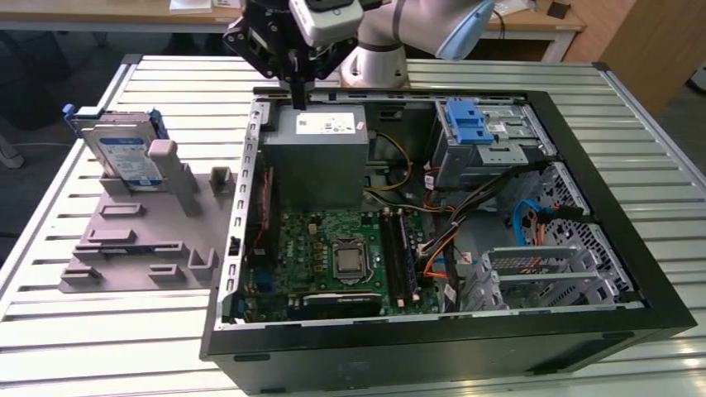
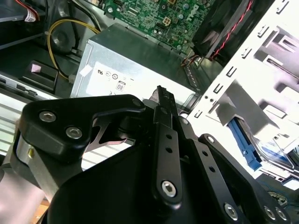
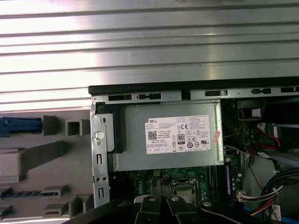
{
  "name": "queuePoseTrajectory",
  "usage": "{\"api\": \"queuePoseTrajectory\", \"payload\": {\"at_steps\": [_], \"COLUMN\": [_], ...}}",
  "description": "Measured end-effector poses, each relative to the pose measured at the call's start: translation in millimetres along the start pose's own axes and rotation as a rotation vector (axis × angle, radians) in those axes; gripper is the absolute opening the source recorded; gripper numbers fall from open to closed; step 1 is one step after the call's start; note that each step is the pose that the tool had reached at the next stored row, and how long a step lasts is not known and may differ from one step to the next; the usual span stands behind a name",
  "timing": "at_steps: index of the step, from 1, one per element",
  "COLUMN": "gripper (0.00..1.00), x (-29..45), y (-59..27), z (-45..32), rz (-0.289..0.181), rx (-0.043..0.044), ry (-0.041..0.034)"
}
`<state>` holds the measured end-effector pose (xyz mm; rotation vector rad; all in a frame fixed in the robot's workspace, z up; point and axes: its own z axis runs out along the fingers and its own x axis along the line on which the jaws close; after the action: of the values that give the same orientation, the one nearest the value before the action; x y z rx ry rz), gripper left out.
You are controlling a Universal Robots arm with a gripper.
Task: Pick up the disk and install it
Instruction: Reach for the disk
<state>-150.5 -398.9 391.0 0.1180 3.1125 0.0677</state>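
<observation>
The disk point(image 1: 124, 157) is standing on edge in the grey holder point(image 1: 138, 240), at the far end of the holder and on the exterior view's left. Its blue bracket is framing the silver body, and the labelled face is showing toward the camera. In the first wrist view, the blue bracket of the disk point(image 3: 19, 126) is showing beside the holder's upright posts point(image 3: 74, 127). Nothing is gripping or touching the disk.

The holder is lying on the slatted metal table point(image 1: 165, 83), just beside the open computer case point(image 1: 441, 347), which is lying on its side with the interior exposed.

The gripper point(image 1: 298, 98) is hanging over the case's far edge, well apart from the disk, with its fingers pointing down toward the grey power supply point(image 1: 320, 153). The fingers are sitting pressed together with nothing between them. In the second wrist view the gripper point(image 2: 161, 95) is appearing as one narrow black stack above the power supply point(image 2: 140, 70).

Inside the case, the green motherboard point(image 1: 331, 256) is lying below the power supply, and a metal drive cage with a blue latch point(image 1: 474, 124) is sitting toward the exterior view's right.
</observation>
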Motion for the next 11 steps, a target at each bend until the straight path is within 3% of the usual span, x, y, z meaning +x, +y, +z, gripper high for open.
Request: {"api": "queuePoseTrajectory", "payload": {"at_steps": [11], "gripper": [0.11], "x": [4.1], "y": [-0.3], "z": [0.2], "rz": [0.000], "rx": [0.0001], "ry": [0.0001]}}
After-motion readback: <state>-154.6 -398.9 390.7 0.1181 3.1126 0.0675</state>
